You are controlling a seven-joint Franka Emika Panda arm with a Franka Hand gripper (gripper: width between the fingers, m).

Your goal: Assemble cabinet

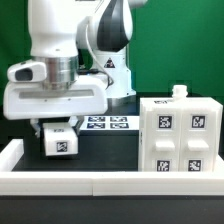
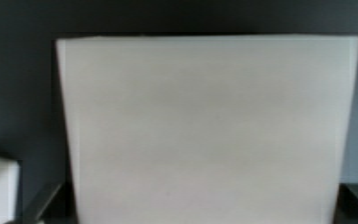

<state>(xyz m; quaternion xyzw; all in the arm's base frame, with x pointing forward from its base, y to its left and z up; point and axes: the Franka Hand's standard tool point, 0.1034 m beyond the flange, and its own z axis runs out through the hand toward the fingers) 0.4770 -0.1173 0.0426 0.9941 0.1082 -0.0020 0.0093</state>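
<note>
Claw (image 1: 57,127): clamped on small box part (image 1: 60,144) from above, left side. I judge grip readies carry to cabinet body (image 1: 180,135), right, well apart.

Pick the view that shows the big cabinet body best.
Exterior view: the cabinet body stands at its right, tags visible. Wrist view shows only a blank white face; cannot tell whose.

This is a robotics lab (marker board (image 1: 108,123), green backdrop (image 1: 185,40)).

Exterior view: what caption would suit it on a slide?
The gripper at a small box part, the cabinet body standing apart on the exterior view's right.
</note>
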